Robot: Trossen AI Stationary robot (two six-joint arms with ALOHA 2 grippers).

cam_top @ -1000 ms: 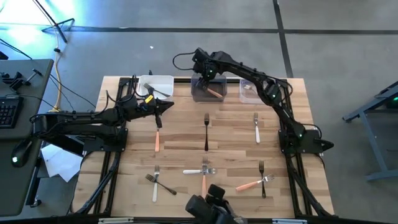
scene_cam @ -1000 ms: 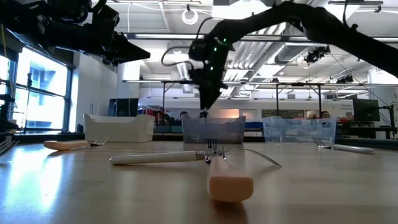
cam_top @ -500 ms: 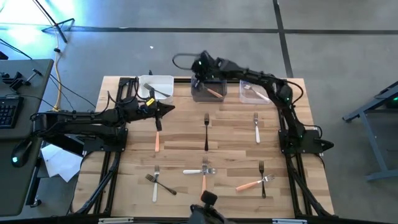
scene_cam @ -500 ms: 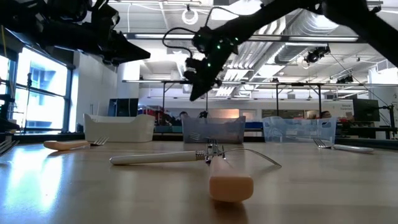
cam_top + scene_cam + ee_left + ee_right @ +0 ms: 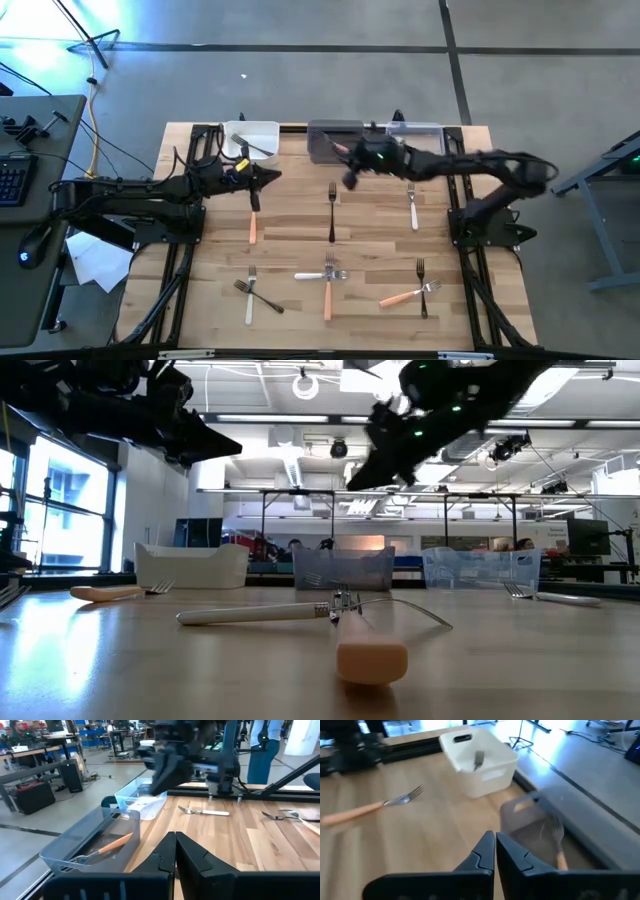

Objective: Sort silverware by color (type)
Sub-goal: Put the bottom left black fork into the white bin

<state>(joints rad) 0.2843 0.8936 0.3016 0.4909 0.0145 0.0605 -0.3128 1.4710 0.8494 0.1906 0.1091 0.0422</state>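
Forks lie scattered on the wooden table: an orange-handled one [image 5: 253, 225], a black one [image 5: 332, 210], a white one [image 5: 412, 207], and crossed pairs along the near side [image 5: 328, 280] [image 5: 250, 292] [image 5: 415, 290]. One orange fork [image 5: 107, 845] lies in the grey middle bin [image 5: 335, 140]. A black fork [image 5: 478, 759] lies in the white bin [image 5: 250, 140]. My right gripper [image 5: 348, 180] hangs shut and empty above the table, just near of the grey bin. My left gripper [image 5: 262, 178] hovers shut and empty beside the white bin.
A clear bin [image 5: 415, 135] stands at the far right of the row, with a fork in it. The three bins line the table's far edge. Bare wood lies between the far row of forks and the near row. People and desks show in the room beyond.
My right gripper has risen out of the grey bin and swung toward the table's near and right side, turning from pointing down to nearly level. The orange fork stays lying in the grey bin. My left arm has kept still.
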